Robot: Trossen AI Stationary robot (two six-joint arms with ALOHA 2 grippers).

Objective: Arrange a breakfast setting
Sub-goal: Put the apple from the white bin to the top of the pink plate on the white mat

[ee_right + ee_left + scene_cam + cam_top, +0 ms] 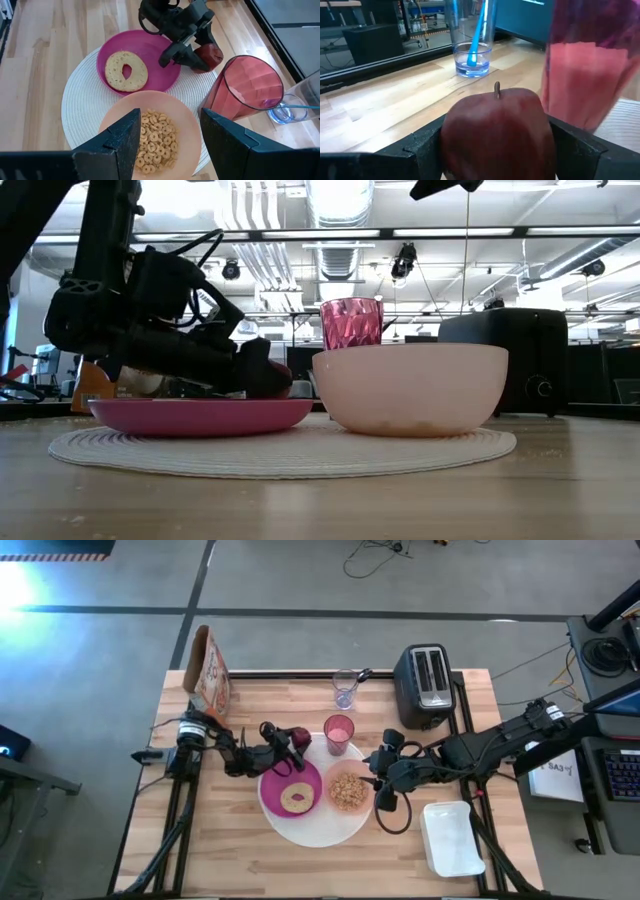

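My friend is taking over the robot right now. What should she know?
Left gripper: jaws either side of the dark-red fruit at the magenta plate's far edge; whether it grips or has let go is unclear.
Right gripper: jaws open, empty, hovering over the peach bowl of cereal.
Placed: bagel on the magenta plate, plate and bowl on the white round placemat, pink tumbler behind them.
The clear glass with the teal-handled spoon stands farther back, by the toaster.
Left: settle the fruit, perhaps bring the spoon closer.
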